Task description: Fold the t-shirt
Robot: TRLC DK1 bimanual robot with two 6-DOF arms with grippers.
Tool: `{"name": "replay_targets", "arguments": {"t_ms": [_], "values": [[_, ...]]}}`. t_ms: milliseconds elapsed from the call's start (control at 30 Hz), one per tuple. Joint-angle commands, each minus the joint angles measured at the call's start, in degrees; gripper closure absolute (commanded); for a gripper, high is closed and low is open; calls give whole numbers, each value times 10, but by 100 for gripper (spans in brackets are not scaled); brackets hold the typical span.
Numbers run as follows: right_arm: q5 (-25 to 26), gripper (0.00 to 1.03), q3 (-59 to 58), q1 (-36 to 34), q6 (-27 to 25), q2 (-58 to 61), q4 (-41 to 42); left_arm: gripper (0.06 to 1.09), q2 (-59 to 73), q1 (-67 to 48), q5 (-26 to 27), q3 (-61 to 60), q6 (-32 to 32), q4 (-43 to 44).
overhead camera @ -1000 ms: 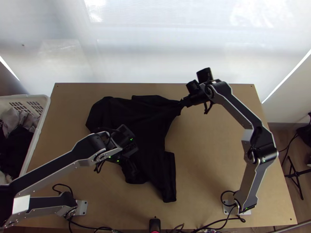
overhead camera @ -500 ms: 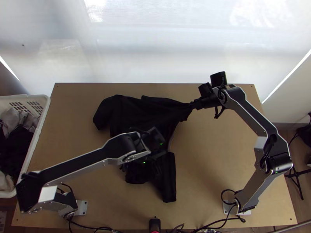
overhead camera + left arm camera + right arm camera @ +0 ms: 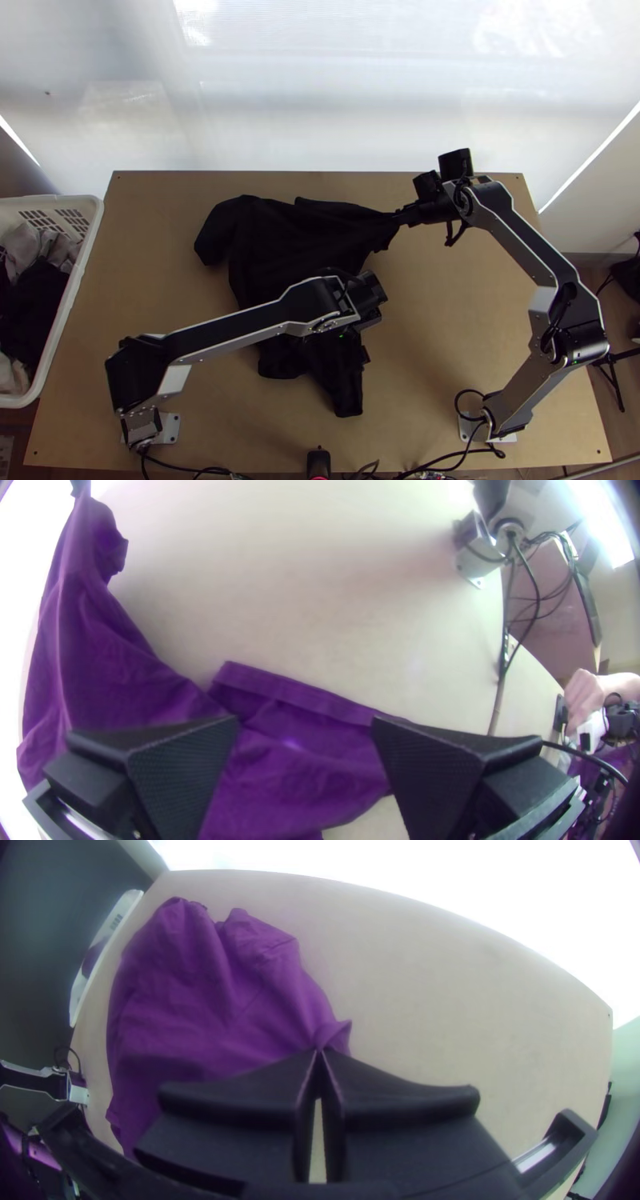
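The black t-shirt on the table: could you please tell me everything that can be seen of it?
The black t-shirt of soft-looking cloth lies rumpled and unevenly spread on the light wooden table, not neatly folded. A straight, banded edge shows in the left wrist view. The right gripper pinches one end, drawn to a narrow point with creases fanning out. The open left gripper is over the part nearer the arms' bases; whether it touches the cloth, I cannot tell.

The right gripper (image 3: pixel 397 217) has drawn the t-shirt's (image 3: pixel 272 240) gripped end rightward; the left gripper (image 3: pixel 352 354) has swung right, apparently above the lower part.
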Motion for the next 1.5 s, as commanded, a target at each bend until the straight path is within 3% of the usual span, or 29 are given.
{"name": "replay_targets", "arguments": {"t_ms": [0, 100, 233, 867, 900, 1067, 1200, 1467], "values": [[0, 100, -9, -4, 1, -16, 2, 12, 64, -1, -91, 29, 7, 51], [-2, 100, -13, -6, 3, -25, 3, 12, 86, 0, -153, 29, 14, 73], [-7, 100, -27, -7, 3, -35, 5, 12, 108, 4, -188, 33, 15, 83], [-9, 100, -41, -7, 4, -42, 16, 12, 156, 6, -167, 67, 3, 10], [-9, 100, -41, -7, 4, -41, 16, 16, 156, 6, -163, 68, 4, 9], [-9, 100, -39, -8, 3, -43, 16, 70, 155, 13, -100, 85, 0, 9], [-9, 100, -39, -9, 3, -44, 16, 104, 151, 21, -89, 94, 3, 12], [-8, 100, -34, -9, 3, -45, 16, 105, 101, 42, -70, 103, -1, 11]]}}
